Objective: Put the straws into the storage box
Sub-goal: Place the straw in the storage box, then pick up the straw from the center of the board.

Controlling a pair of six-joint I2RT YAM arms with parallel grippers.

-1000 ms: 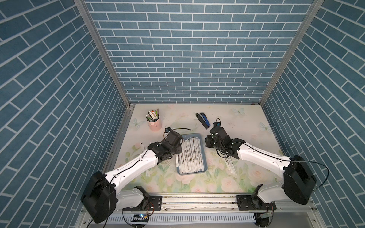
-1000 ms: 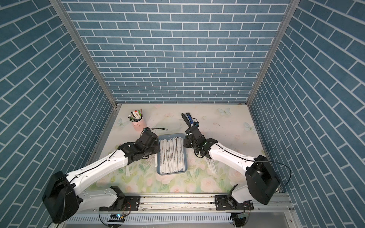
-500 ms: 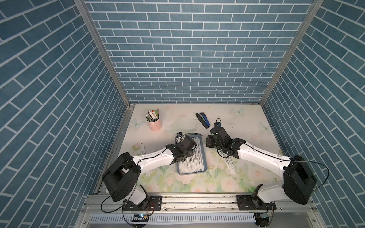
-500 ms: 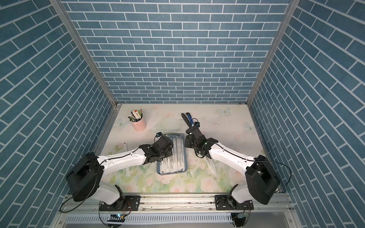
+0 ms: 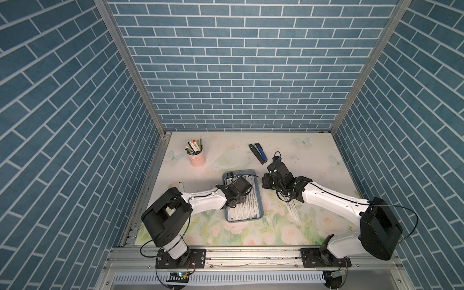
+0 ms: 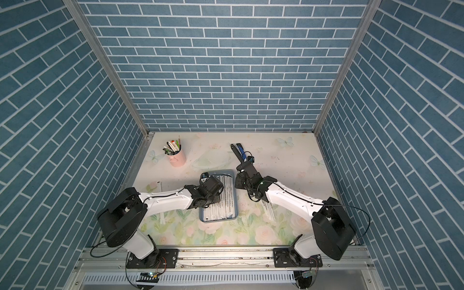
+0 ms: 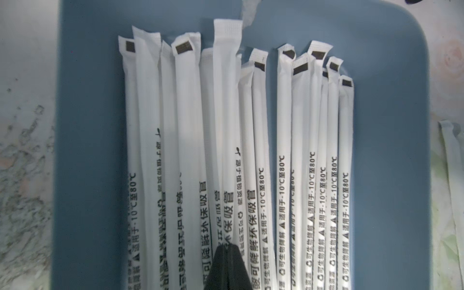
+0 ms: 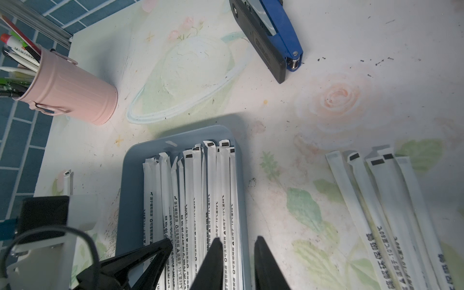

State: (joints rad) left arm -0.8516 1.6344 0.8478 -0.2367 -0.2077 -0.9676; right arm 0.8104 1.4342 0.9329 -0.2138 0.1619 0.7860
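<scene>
Since a second ago the left arm (image 5: 200, 200) has swung from the left side of the tray to above it; the right arm (image 5: 326, 198) has kept its place.

In both top views the tray (image 5: 243, 220) lies in the middle of the table (image 5: 313, 163), and many straws (image 5: 247, 213) are laid lengthwise inside it. The left gripper (image 5: 240, 199) is over the tray, and the right gripper (image 5: 265, 184) is just beside its right edge. Loose straws (image 5: 292, 209) lie on the table under the right arm, and a few more lie to the left of the tray (image 6: 160, 187). A pink cup (image 5: 197, 158) and a stapler (image 5: 257, 153) are further back.

In the left wrist view, the left gripper (image 7: 227, 247) has its fingers closed on a straw, and the tips are over the straws (image 7: 283, 150) in the tray (image 7: 389, 150).

In the right wrist view, the right gripper (image 8: 238, 251) has its fingers apart and holds nothing, above the right rim of the tray (image 8: 130, 188). The loose straws (image 8: 389, 200) lie on the table beside it.
</scene>
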